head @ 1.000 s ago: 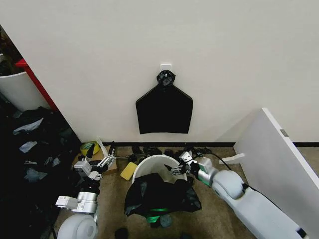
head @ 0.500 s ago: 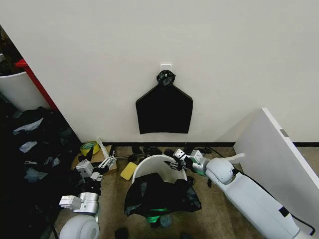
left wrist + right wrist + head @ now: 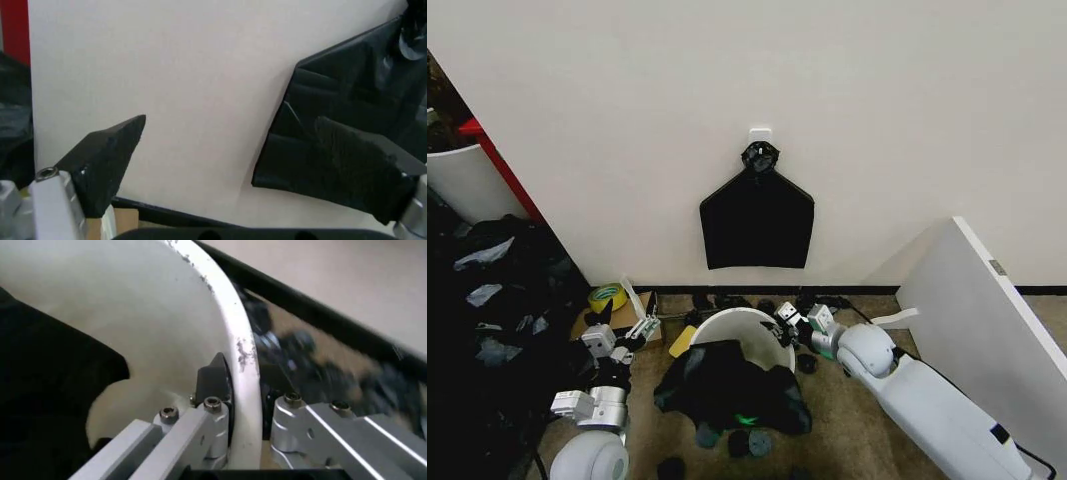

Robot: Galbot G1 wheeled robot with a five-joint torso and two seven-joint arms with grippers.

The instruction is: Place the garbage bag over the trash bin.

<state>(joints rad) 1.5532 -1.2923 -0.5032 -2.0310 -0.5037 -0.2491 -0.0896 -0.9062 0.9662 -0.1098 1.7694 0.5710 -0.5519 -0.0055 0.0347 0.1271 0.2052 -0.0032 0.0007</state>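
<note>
Right gripper (image 3: 783, 322) sits at the far right edge of the trash bin (image 3: 762, 325), and from the right wrist view its fingers (image 3: 212, 382) straddle the rolled white rim, one pad inside the wall and one outside, closed down on the plastic. Its arm stretches back low across the floor toward the right. The bin stands on the brown floor just in front of the pale wall, its open mouth tipped toward the wall so the white inner wall (image 3: 100, 305) shows. The garbage bag (image 3: 727, 385) lies draped over the near half of the bin, glossy and crinkled, covering the near rim and spilling down the near side onto the floor; the far rim is bare. A flat black bundle of bags (image 3: 757, 225) hangs from a hook on the wall above the bin. Left gripper (image 3: 632, 338) is held up off to the left of the bin, well apart from it, pointing at the wall; the left wrist view shows its two dark fingers (image 3: 107, 155) spread wide with nothing between them. A yellow tape roll (image 3: 607, 296) lies by the wall beyond it
</note>
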